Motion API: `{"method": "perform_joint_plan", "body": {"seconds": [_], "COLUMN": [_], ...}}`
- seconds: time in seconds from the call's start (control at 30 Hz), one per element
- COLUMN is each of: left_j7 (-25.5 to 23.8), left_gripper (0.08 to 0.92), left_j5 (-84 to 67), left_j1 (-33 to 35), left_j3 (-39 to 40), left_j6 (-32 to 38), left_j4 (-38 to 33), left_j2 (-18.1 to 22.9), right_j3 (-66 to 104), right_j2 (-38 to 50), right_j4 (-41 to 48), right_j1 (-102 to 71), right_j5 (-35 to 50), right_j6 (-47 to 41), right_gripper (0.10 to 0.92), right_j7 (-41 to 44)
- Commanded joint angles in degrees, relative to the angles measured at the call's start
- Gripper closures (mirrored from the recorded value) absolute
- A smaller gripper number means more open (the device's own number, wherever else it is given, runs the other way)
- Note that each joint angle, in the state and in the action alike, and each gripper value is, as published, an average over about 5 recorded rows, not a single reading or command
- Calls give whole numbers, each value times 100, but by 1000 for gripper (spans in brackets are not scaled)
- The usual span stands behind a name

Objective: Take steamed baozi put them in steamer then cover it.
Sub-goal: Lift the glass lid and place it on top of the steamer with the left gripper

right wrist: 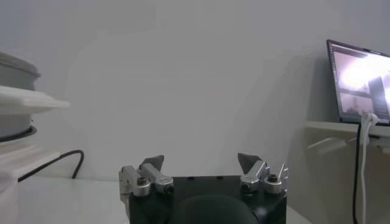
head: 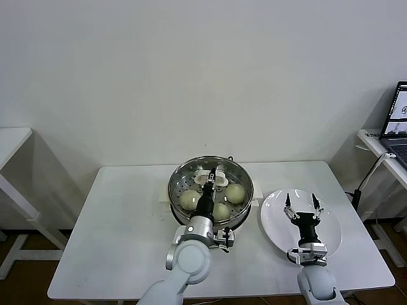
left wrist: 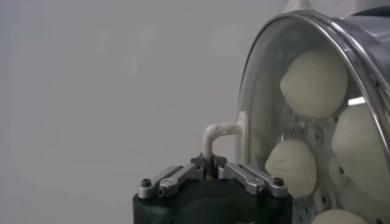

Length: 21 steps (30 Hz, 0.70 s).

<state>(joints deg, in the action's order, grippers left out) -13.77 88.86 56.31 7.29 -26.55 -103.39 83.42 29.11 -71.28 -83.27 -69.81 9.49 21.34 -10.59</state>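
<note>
The shiny steamer [head: 179, 174] stands mid-table with three cream baozi [head: 189, 199] [head: 235, 192] [head: 221, 211] showing inside it. The clear glass lid [left wrist: 341, 30] lies over the pot, and several baozi [left wrist: 314, 82] show through the glass. My left gripper [head: 210, 184] [left wrist: 210, 165] is over the steamer's middle, shut on the lid's white handle [left wrist: 219, 131]. Whether the lid's rim rests fully on the pot I cannot tell. My right gripper [head: 300, 202] [right wrist: 201, 163] hovers open over the white plate [head: 273, 216], holding nothing.
The plate lies just right of the steamer on the white table [head: 114, 222]. A laptop [head: 397, 114] [right wrist: 359, 82] sits on a side desk at the far right, with a cable [right wrist: 359, 158] hanging down. The steamer's white base [right wrist: 30, 100] shows at the edge of the right wrist view.
</note>
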Motion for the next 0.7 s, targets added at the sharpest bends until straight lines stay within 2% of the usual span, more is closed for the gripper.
{"method": "perform_joint_plan", "body": {"seconds": [0.03, 0.5, 0.6, 0.7], "left_j7": [-20, 29, 38, 28], "left_gripper": [817, 810, 758, 672], "left_j5": [-4, -92, -94, -97], "left_j1": [14, 40, 70, 105], "left_j3": [9, -50, -51, -51], "left_j6": [-7, -12, -17, -21], "left_j4": [46, 64, 1, -96], "left_j2": [19, 32, 27, 8], "right_j3": [4, 12, 10, 5], "right_j2": [-4, 12, 11, 3], "right_j4": [2, -19, -17, -14], "right_j1": [7, 19, 23, 25], "right_j5": [-5, -11, -12, -15], "right_j6": [12, 14, 14, 14], "right_gripper": [203, 203, 203, 203], "right_j7": [-2, -3, -3, -1]}}
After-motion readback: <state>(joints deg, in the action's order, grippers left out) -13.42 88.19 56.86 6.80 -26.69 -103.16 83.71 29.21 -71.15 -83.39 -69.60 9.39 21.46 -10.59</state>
